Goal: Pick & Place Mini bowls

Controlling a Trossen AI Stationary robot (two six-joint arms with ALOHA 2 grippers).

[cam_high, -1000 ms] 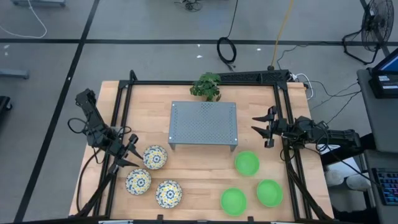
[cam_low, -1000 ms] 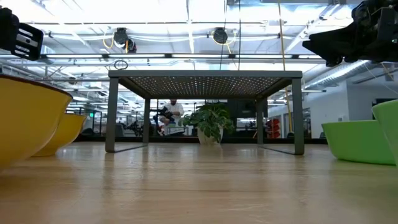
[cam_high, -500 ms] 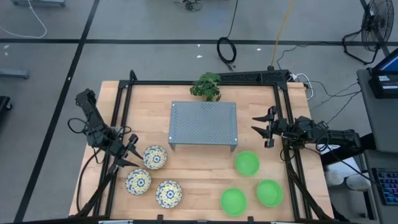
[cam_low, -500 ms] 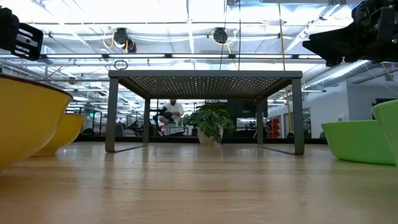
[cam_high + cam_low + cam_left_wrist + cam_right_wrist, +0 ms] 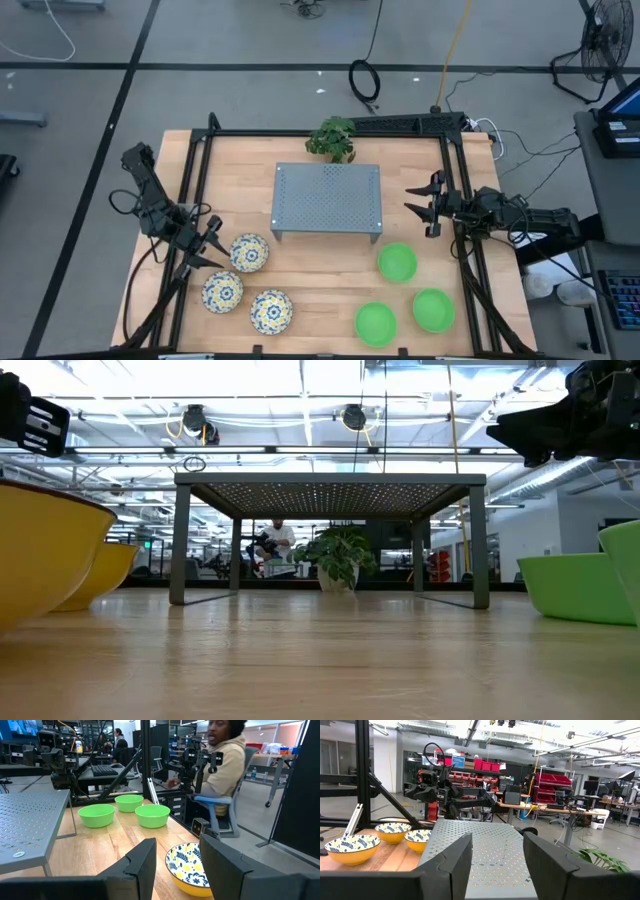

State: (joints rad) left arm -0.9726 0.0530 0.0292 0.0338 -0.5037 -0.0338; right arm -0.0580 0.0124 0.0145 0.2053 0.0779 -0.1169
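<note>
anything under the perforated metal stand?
Nothing under the stand: the low view shows bare table between its legs. The potted plant seen through it sits behind, at the far edge.

Grey floor (image 5: 250, 40) around wooden table (image 5: 320, 290), dark seams crossing. Coiled black cable (image 5: 365, 82) at 12 o'clock beyond table, floor fan (image 5: 605, 45) at 2 o'clock. Open workshop hall: exposed ceiling trusses, bright ceiling lights (image 5: 300, 375). Red storage bins (image 5: 480, 766) on shelving. Person in pale hoodie (image 5: 225, 767) seated at desk. Workbenches, monitors behind.
</note>
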